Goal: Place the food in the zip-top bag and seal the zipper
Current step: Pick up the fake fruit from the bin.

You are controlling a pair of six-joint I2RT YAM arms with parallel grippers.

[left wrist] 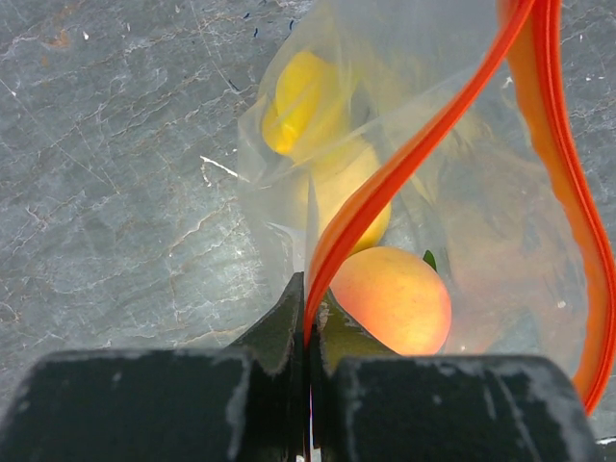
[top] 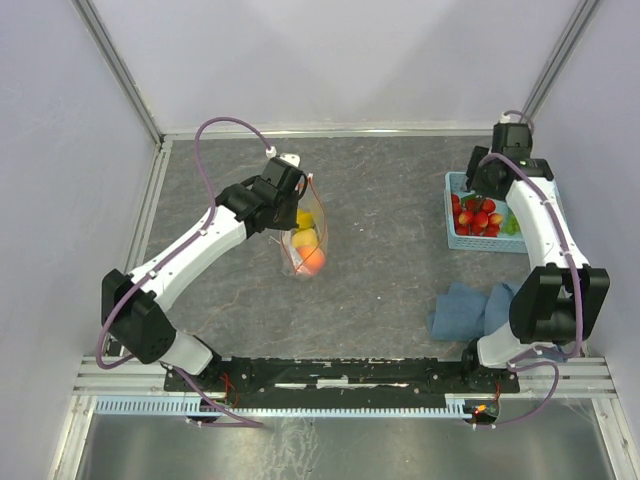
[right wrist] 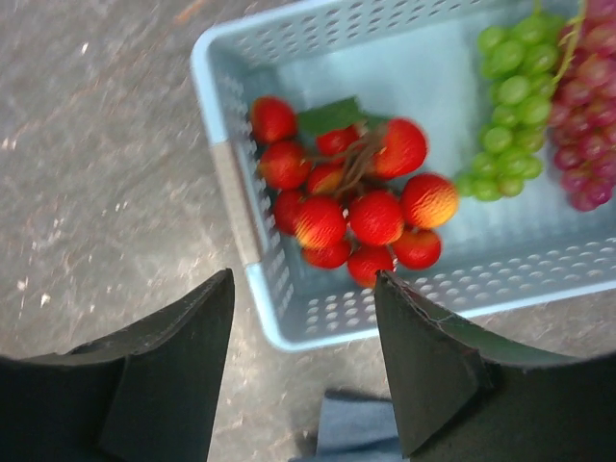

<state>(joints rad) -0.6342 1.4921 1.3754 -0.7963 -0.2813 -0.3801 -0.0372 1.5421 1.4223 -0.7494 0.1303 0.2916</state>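
Observation:
The clear zip-top bag (top: 307,236) stands at mid-table with its mouth open. Inside it lie an orange-red peach (left wrist: 395,298) and two yellow fruits, a mango (left wrist: 351,188) and a lemon (left wrist: 296,96). My left gripper (left wrist: 308,289) is shut on the red-orange zipper (left wrist: 414,164) at the left side of the mouth and holds it up. My right gripper (right wrist: 303,279) hangs open over the far left part of the basket, nothing between its fingers. Near it sits a bunch of red lychees (right wrist: 356,207), with green grapes (right wrist: 510,106) and purple grapes (right wrist: 587,115) further right.
The light-blue mesh basket (top: 470,243) stands at the right of the table under my right gripper (top: 487,185). A crumpled blue cloth (top: 468,310) lies near the right arm's base. Grey walls and metal rails close in the table on three sides.

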